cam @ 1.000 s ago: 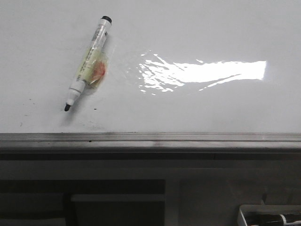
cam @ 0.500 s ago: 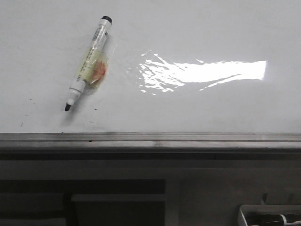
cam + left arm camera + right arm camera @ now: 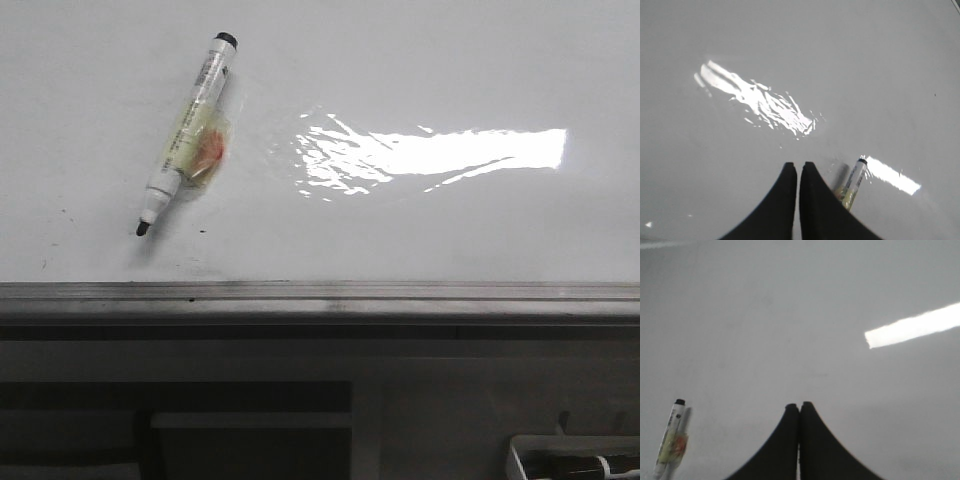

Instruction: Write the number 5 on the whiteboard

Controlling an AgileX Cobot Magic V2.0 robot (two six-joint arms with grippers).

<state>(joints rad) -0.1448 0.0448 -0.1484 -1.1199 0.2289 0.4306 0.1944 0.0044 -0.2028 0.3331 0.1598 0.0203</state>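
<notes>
The whiteboard [image 3: 420,60] fills the front view, glossy white with a bright glare patch. No number 5 shows on it, only a few tiny dark specks. A white marker [image 3: 187,128] with a yellowish label lies slanted at the board's left, its black tip toward the near edge, uncapped. My left gripper [image 3: 798,165] is shut and empty, hanging above the board with the marker [image 3: 854,183] just beside one finger. In the right wrist view my right gripper [image 3: 799,404] is likewise shut with nothing in it, the marker [image 3: 671,444] lying off to its side. Neither gripper appears in the front view.
A grey metal edge strip [image 3: 320,292] runs along the board's near side. Below it lie dark shelving and, at the lower right, a white tray [image 3: 575,458] holding a dark object.
</notes>
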